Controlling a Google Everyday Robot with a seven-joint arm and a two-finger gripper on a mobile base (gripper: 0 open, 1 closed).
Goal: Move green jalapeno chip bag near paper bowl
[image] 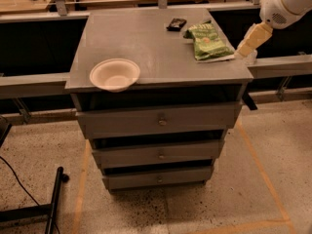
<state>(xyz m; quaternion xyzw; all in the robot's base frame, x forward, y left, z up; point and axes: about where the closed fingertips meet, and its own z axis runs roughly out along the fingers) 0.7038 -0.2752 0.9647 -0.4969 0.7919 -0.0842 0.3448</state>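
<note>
The green jalapeno chip bag [208, 42] lies flat on the right rear part of the grey cabinet top [146, 38]. The off-white paper bowl [114, 74] sits at the front left corner of that top, partly over the edge. My gripper [243, 50], a cream-coloured piece under a white arm joint [285, 1], hangs at the cabinet's right edge, just right of the bag and apart from it. It holds nothing that I can see.
A small black flat packet [176, 24] lies behind the bag near the back edge. The cabinet has three drawers [159, 122] below. A metal rail [280, 65] runs along both sides. A black stand and cable [51, 206] lie on the floor at left.
</note>
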